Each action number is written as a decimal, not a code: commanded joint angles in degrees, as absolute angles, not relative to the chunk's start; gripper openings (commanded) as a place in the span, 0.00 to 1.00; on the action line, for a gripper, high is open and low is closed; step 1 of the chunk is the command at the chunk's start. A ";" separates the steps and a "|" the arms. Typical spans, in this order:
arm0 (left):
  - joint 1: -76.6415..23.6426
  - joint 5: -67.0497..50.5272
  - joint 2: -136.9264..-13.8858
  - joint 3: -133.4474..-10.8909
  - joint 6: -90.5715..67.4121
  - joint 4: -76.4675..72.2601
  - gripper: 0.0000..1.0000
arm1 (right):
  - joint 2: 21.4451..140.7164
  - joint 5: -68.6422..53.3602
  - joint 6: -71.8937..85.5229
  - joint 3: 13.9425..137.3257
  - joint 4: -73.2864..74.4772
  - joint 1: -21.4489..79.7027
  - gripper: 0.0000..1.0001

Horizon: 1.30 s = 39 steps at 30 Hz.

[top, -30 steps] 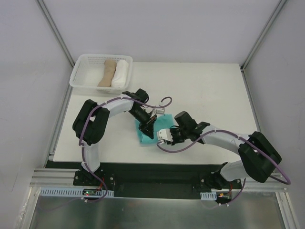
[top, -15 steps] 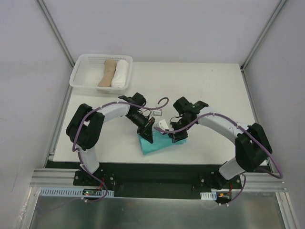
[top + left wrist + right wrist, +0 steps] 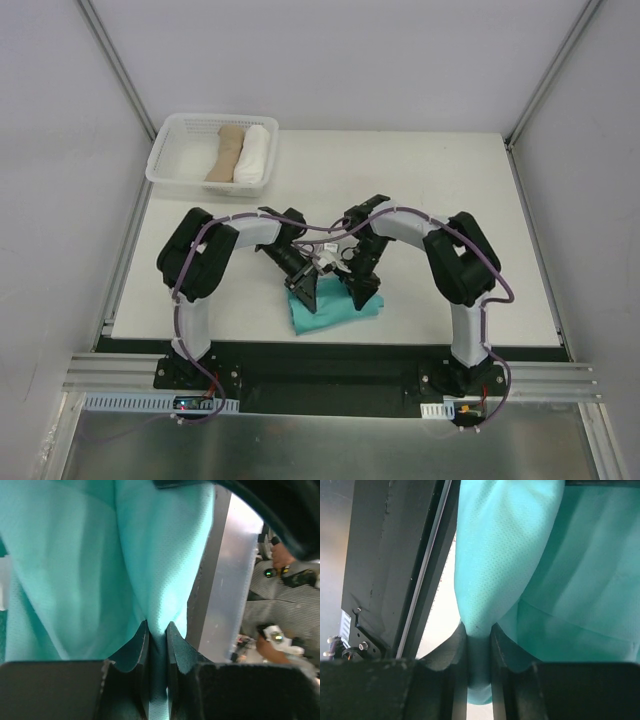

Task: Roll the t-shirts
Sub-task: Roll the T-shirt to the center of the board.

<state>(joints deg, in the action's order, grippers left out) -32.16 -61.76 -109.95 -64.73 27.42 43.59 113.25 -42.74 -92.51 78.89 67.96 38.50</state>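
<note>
The teal-green t-shirt (image 3: 332,311) lies bunched near the table's front edge, between the two arms. My left gripper (image 3: 304,290) is shut on a fold of the shirt at its left side; in the left wrist view the cloth (image 3: 125,560) is pinched between the fingers (image 3: 177,645). My right gripper (image 3: 362,290) is shut on a fold at the shirt's right side; in the right wrist view the cloth (image 3: 505,555) runs down between the fingers (image 3: 452,647). A tan roll (image 3: 226,152) and a white roll (image 3: 254,153) lie in the basket.
A white mesh basket (image 3: 170,150) stands at the table's back left corner. The black front rail (image 3: 320,362) runs just below the shirt. Both arms' purple cables loop over the table's middle.
Both grippers have come toward the front edge, pulling the shirt with them. The right arm has folded in from the right; the shirt is more bunched.
</note>
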 commanded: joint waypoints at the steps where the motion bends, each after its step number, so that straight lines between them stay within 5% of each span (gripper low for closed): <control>1: -31.20 -59.76 -115.83 -66.97 24.70 53.52 0.06 | 117.23 -39.82 -97.90 81.91 87.88 37.35 0.16; 4: -29.80 -58.90 -115.84 -66.45 22.33 51.26 0.27 | 122.05 -38.94 -99.66 84.54 91.82 37.71 0.16; 13: -15.85 -43.70 -102.41 -66.18 13.56 49.22 0.36 | 129.37 -36.21 -97.30 90.26 95.01 39.55 0.15; 19: -10.99 -34.09 -79.84 -62.16 17.02 39.39 0.47 | 138.33 -35.77 -84.39 99.82 95.10 39.11 0.16; 27: -38.64 -24.88 -55.56 -47.74 33.48 31.30 0.66 | 149.40 -33.41 -67.78 111.17 95.19 38.06 0.17; 39: -52.99 -16.53 -66.79 -39.11 38.76 15.39 0.70 | 151.17 -33.13 -64.60 112.50 95.01 37.71 0.16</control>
<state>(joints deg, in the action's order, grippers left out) -51.86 -19.51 -64.69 -39.35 36.93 22.90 145.03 -43.72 -61.69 111.70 86.19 37.82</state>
